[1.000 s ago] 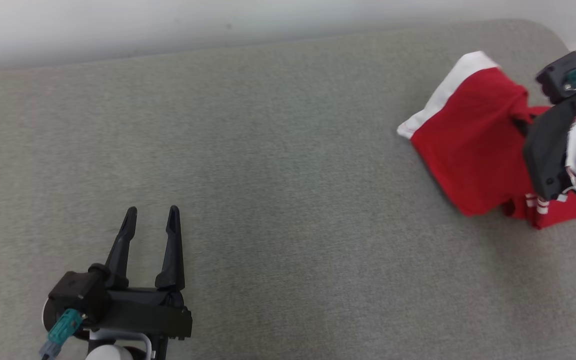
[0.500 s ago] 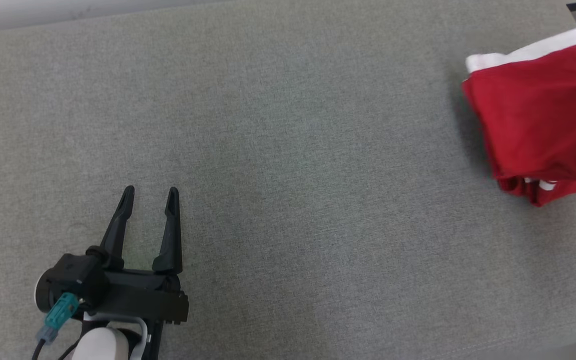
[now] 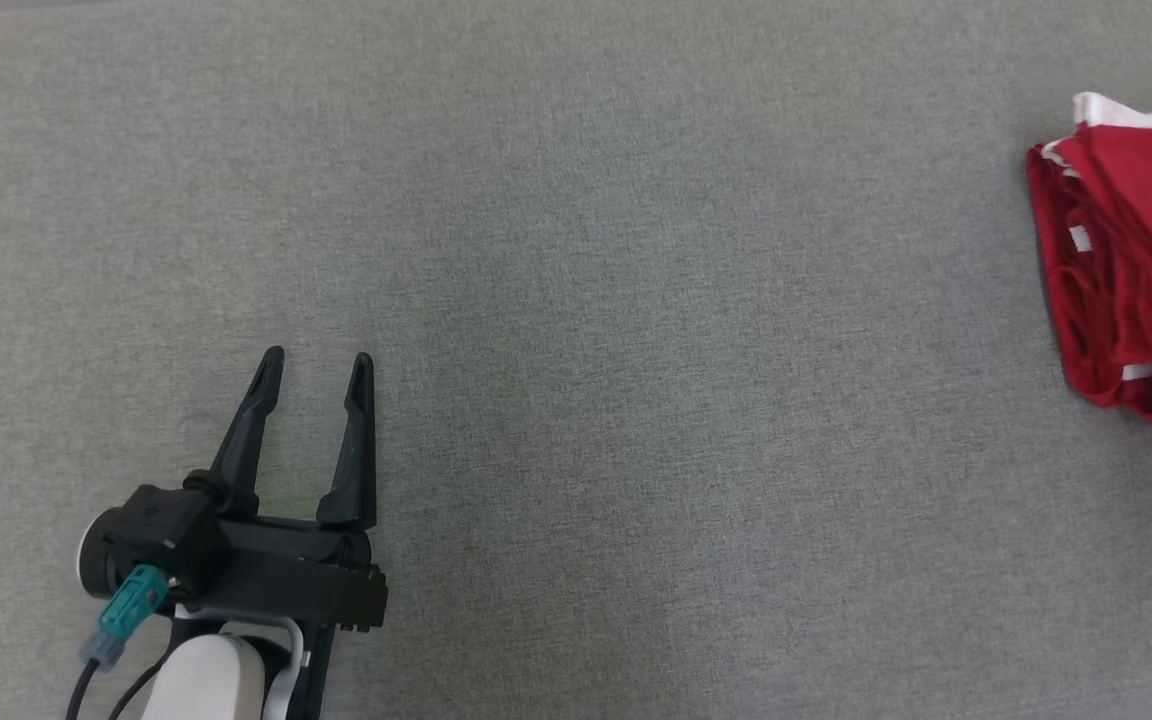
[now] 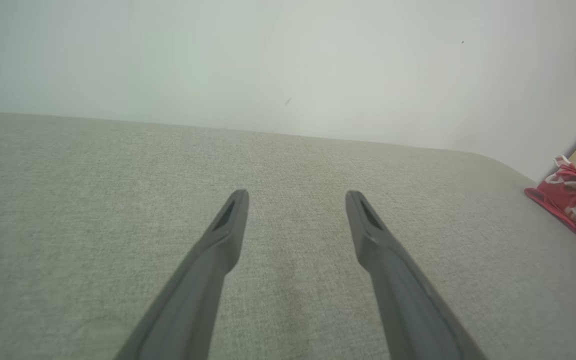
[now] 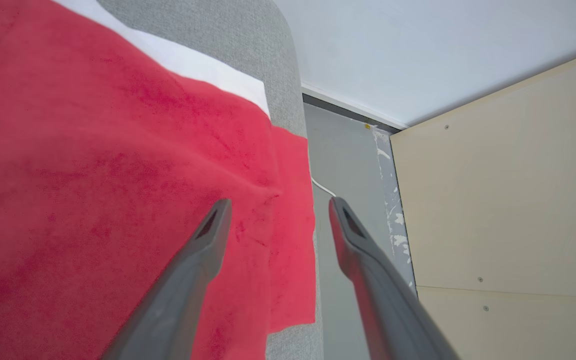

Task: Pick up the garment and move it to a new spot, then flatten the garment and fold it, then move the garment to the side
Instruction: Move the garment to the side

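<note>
The garment (image 3: 1136, 270) is red with white bands, folded into a stack at the far right edge of the grey surface in the head view; it also sits small at the right of the left wrist view (image 4: 575, 200). My left gripper (image 3: 318, 365) rests low at the left, open and empty, far from the cloth (image 4: 297, 196). In the right wrist view my right gripper (image 5: 278, 202) hovers open just above the garment (image 5: 93, 165), its fingers spread over the cloth's edge with nothing between them.
The grey fabric surface (image 3: 586, 300) stretches wide between my left gripper and the garment. Beyond its rounded end, the right wrist view shows grey floor (image 5: 353, 210), a pale wooden panel (image 5: 508, 190) and a white wall (image 5: 418, 45).
The right gripper has opened and let go of the garment, which now lies as a folded stack. The head camera has shifted, so the garment sits farther right in view.
</note>
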You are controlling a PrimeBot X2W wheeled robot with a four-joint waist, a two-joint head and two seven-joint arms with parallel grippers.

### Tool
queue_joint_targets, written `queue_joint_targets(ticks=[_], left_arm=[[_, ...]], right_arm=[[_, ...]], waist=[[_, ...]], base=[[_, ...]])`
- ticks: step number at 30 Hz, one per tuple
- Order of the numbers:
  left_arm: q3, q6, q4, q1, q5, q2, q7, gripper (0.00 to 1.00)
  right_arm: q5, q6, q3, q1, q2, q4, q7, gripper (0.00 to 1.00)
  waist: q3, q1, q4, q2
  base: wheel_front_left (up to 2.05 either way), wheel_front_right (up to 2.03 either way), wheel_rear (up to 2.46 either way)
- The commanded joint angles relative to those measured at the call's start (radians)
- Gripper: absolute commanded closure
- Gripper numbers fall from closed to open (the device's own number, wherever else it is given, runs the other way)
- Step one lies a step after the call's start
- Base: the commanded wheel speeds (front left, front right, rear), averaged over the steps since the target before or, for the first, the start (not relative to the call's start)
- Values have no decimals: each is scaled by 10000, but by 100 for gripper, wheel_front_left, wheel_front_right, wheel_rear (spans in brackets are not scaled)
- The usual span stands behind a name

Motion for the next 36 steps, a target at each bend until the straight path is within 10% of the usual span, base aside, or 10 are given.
queue_joint_targets(ticks=[1,36], left_arm=[[54,-14,9,-59,134,18,1,0],[1645,730,707,2957,-51,14,1,0]], right_arm=[[-126,-29,-136,178,208,58,-228,0],[2405,-29,-381,5470,4212,-3212,-5565,0]], waist=[[-140,-1,70,-2],[-4350,-1,685,-2]], base=[[0,0,0],[0,0,0]])
